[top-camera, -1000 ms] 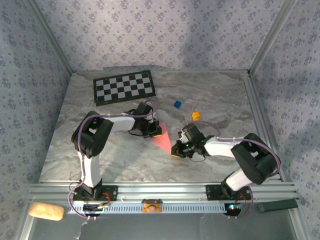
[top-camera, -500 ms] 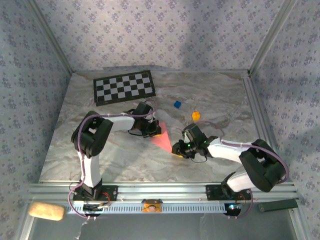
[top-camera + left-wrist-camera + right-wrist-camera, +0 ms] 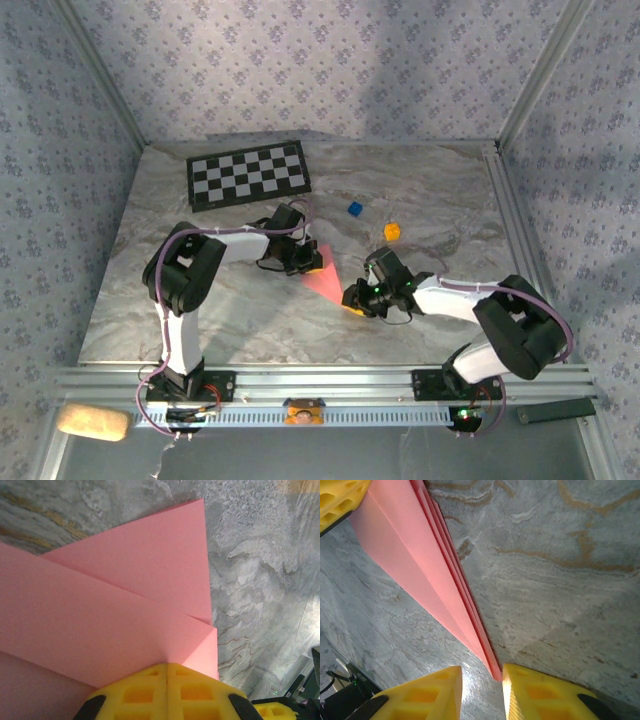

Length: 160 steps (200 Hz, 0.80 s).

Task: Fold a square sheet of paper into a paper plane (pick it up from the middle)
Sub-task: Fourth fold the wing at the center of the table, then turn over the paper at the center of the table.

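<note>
Top external view: the paper plane [image 3: 322, 281] lies near the middle of the bench [image 3: 250, 330], with its tip toward 5 o'clock.
We see the left fingers [image 3: 140, 697] closed together on its wide end at 11 o'clock. The right fingers [image 3: 427, 695] stand a little apart, with the sharp tip between them but not clamped. We judge the risk is here: if they close off-centre or pull, the thin tip may crumple or the stacked folds may spring open. The plane is a slim salmon-pink dart with crisp layered edges.
</note>
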{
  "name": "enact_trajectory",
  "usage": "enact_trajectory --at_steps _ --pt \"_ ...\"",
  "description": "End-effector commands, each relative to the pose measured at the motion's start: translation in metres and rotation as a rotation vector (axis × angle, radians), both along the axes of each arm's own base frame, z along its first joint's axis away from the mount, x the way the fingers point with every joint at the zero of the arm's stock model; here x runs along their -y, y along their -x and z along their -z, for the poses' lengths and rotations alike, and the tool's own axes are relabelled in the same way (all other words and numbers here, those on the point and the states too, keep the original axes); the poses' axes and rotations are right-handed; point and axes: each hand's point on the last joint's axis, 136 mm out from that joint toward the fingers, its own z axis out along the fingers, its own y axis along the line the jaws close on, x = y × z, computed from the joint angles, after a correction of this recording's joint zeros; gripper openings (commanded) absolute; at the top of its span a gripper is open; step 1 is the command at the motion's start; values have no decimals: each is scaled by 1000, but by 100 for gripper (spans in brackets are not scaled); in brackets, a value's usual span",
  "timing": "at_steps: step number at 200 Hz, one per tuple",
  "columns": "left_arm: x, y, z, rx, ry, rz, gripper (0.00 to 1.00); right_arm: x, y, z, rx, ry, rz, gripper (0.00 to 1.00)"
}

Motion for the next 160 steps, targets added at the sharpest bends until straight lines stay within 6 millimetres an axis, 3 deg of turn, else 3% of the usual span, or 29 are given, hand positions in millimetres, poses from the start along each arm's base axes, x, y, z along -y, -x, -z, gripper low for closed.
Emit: enact_trajectory --at_steps 1,160 --pt "-3 2 1 -24 -5 -5 0 4 3 8 -37 14 24 28" --pt "-9 4 9 -73 -13 -49 0 9 1 4 -55 11 62 28"
